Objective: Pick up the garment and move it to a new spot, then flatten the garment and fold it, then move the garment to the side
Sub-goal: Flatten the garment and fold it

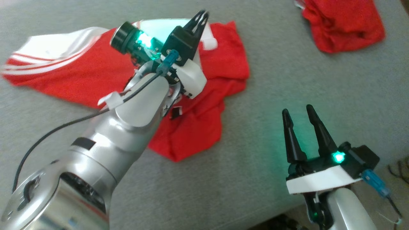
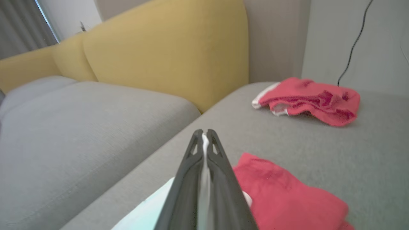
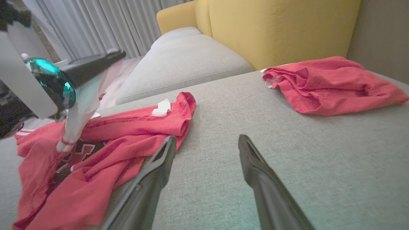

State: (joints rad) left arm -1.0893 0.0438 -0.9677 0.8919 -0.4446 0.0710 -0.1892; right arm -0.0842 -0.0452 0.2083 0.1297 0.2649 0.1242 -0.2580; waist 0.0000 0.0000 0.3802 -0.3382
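Red-and-white cloth jersey (image 1: 223,57), rumpled on the grey sofa (image 1: 287,89): my left hand (image 1: 200,15) clamps its white part, right hand (image 1: 297,110) apart; moving, flattening and folding remain, I judge.

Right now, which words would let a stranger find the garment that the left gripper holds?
On the wide grey cushion before the yellow backrest lie two red garments. The held one is the jersey spread on the robot's left, its white part pinched in the shut left gripper. Unlike the crumpled heap at the far right, it has a white, red-striped sleeve.
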